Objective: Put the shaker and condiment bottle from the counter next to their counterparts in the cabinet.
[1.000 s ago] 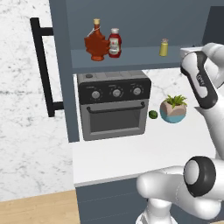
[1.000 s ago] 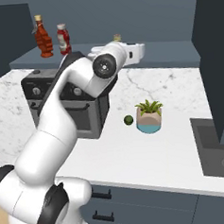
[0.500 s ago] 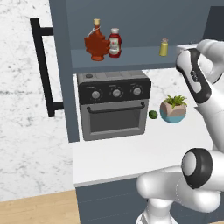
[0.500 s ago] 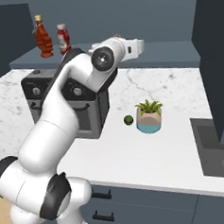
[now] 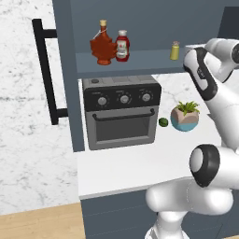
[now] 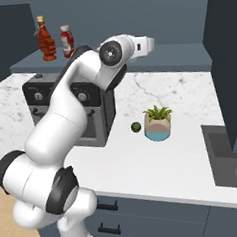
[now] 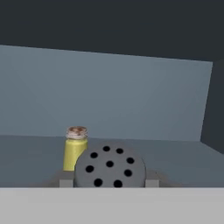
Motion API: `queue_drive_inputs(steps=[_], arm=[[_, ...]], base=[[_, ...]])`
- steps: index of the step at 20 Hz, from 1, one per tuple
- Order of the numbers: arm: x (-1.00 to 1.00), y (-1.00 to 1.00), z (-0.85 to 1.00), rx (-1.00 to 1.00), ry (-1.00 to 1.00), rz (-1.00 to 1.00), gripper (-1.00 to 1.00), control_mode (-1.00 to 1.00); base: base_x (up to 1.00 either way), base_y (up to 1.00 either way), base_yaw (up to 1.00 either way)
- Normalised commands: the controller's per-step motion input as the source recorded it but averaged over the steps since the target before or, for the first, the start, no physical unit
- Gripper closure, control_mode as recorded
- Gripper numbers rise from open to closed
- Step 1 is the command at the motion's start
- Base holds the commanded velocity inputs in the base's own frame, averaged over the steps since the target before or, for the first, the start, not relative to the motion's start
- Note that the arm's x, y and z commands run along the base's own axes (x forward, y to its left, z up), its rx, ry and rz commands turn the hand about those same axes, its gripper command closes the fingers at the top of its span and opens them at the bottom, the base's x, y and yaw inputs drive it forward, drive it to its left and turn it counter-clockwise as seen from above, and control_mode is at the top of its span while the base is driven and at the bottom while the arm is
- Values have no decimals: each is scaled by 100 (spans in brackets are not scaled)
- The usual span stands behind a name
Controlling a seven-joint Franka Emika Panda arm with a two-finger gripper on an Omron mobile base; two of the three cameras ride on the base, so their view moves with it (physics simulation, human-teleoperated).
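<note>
In the hand view my gripper (image 7: 109,180) is shut on the shaker (image 7: 110,165), whose dark grey perforated cap sits between the two fingertips. Just beyond it and a little left stands the yellow shaker (image 7: 75,148) on the cabinet shelf (image 7: 175,157). From the left base view the yellow shaker (image 5: 174,50) is near the middle of the shelf (image 5: 140,63), with my arm reaching in beside it. The red condiment bottle (image 5: 122,45) stands on the same shelf against the maple-leaf bottle (image 5: 102,44). The same pair, the condiment bottle (image 6: 66,41) and the maple-leaf bottle (image 6: 46,40), also appears in the right base view.
A toaster oven (image 5: 122,112) stands on the white counter (image 5: 121,168) under the shelf. A potted plant (image 5: 185,116) and a lime (image 5: 163,122) lie to its right. The open cabinet door with its black handle (image 5: 46,70) hangs at the left. A sink (image 6: 228,155) is at the right.
My arm has risen slightly and moved closer to the shelf with the shaker still in its grip. Nothing else has moved.
</note>
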Motion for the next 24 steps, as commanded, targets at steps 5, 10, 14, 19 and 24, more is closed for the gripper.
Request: queue_drive_inputs(steps=[5,10,14,19,24], arm=[[31,-1,0,0,3,0,100,-100],[14,-4,-1,0,0,0,100,-100],[5,-2,-9,0,0,0,100,-100],[17,0,-9,0,0,0,100,-100],[25,0,-9,0,1,4,100,-100]], base=[[0,0,0],[0,0,0],[0,0,0],[0,0,0],[0,0,0]])
